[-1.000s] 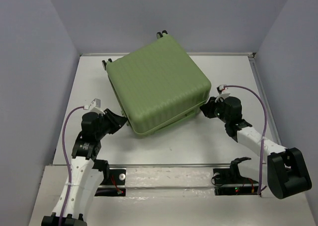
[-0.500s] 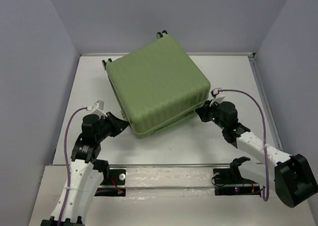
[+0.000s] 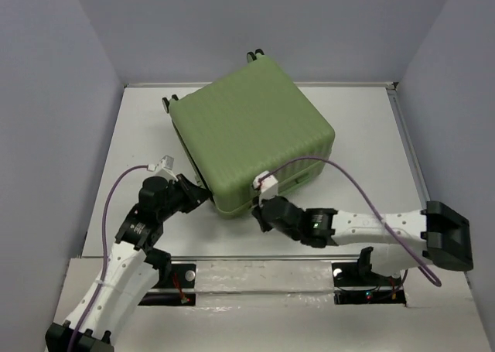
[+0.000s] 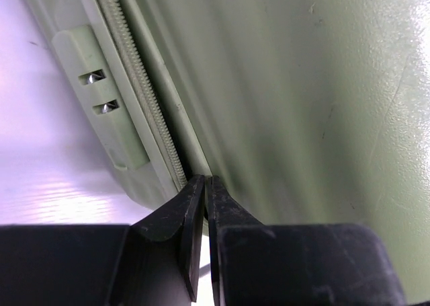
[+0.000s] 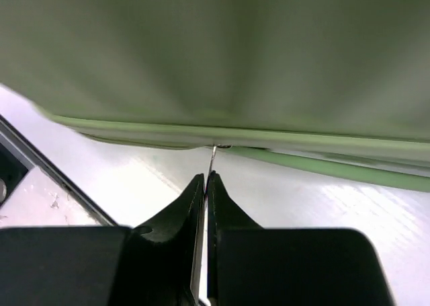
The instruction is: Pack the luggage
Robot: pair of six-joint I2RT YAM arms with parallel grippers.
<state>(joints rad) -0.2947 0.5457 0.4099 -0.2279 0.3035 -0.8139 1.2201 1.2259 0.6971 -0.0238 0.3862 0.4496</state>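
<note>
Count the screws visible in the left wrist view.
2. Both sit in the pale-green plastic block on the luggage, beside its zipper: upper screw, lower screw. More may be hidden.

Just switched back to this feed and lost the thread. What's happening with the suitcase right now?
The green luggage lies closed on the table. The right gripper is at its near edge, shut on a thin metal zipper pull hanging from the seam. The left gripper is shut too, its tips at the seam beside the zipper, near the left corner.
</note>
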